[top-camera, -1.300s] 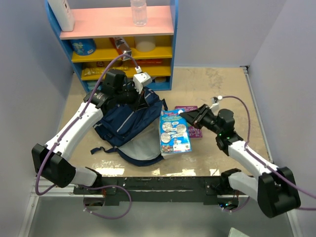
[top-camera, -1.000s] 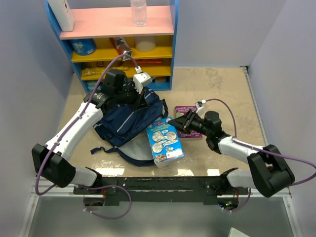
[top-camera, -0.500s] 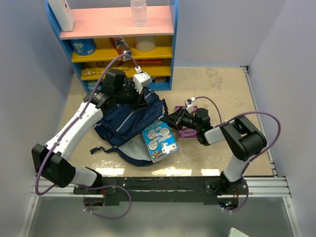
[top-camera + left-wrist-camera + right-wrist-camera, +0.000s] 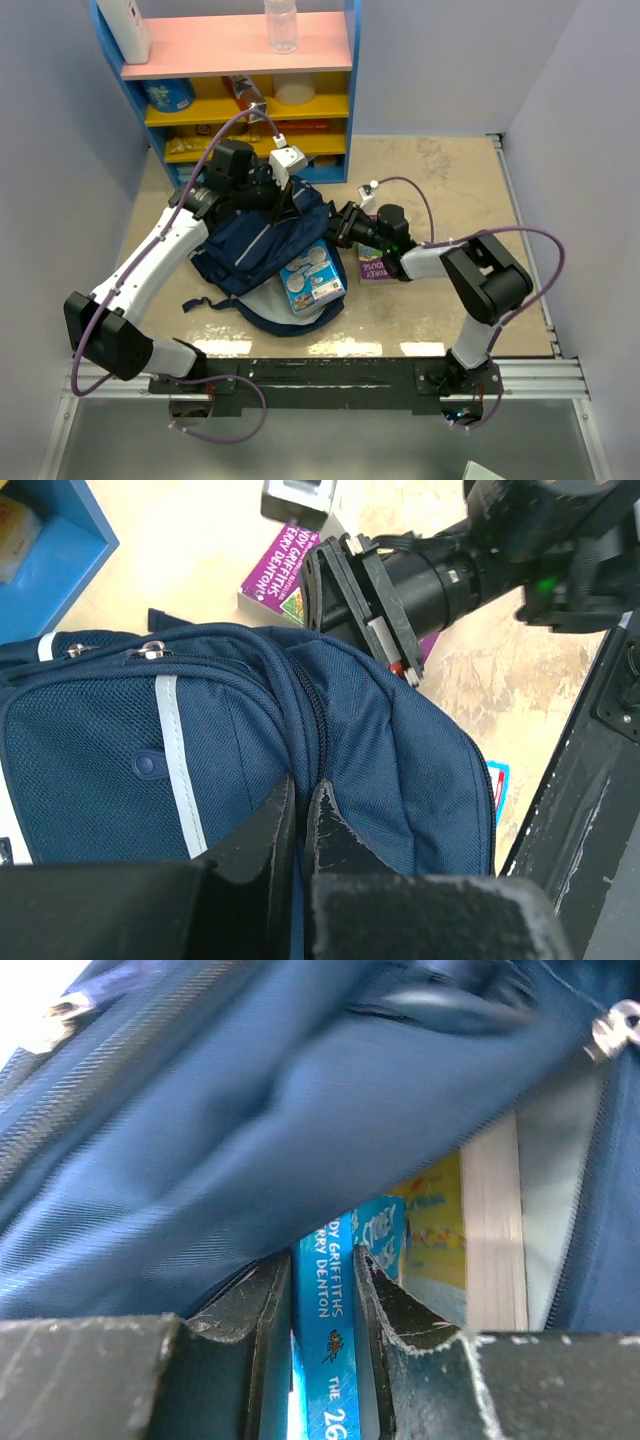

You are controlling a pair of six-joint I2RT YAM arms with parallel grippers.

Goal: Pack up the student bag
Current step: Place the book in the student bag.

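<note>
The navy student bag [image 4: 255, 250] lies on the floor with its main opening facing right. My left gripper [image 4: 288, 203] is shut on the bag's upper flap by the zip [image 4: 300, 780] and holds it up. My right gripper [image 4: 337, 232] is shut on the spine of a light-blue book [image 4: 310, 278], which lies partly inside the bag's opening. In the right wrist view the book's spine [image 4: 328, 1330] sits between my fingers, under the blue fabric [image 4: 250, 1110]. The right arm [image 4: 450, 570] shows in the left wrist view, just beyond the bag [image 4: 200, 730].
A purple book [image 4: 378, 262] lies on the floor under the right arm, also seen in the left wrist view [image 4: 285, 565]. A blue, yellow and pink shelf unit [image 4: 240, 80] stands at the back. Grey walls close both sides.
My right gripper has moved left with the light-blue book, from beside the bag to partly inside its opening. The left arm has not moved.
</note>
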